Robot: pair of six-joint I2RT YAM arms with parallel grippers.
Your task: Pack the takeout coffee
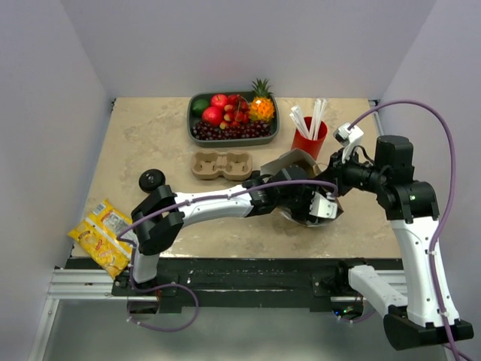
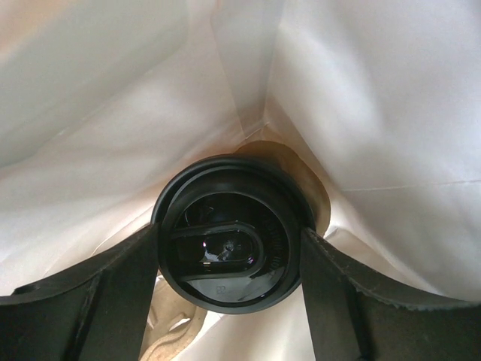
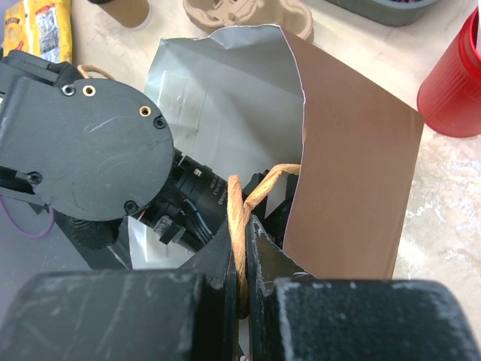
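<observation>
Fingers [image 2: 98, 301] of the left gripper [image 2: 229, 252] clasp both sides of the small kraft-brown paper takeout coffee cup [image 2: 229, 226] with round black plastic lid, deep inside a brown paper bag [image 3: 353, 188] lined white. The right gripper [image 3: 242, 259] is pinched shut on the bag's twisted paper handle [image 3: 237, 203]. Packing this cup looks nearly done; releasing and withdrawing remain.

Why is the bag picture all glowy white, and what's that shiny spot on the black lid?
Left wrist view: light fills the bag, so its white inside glows and looks soft; the lid mirrors a small glint. Right wrist view: the twine handle is sharp, the right hand dark.
</observation>
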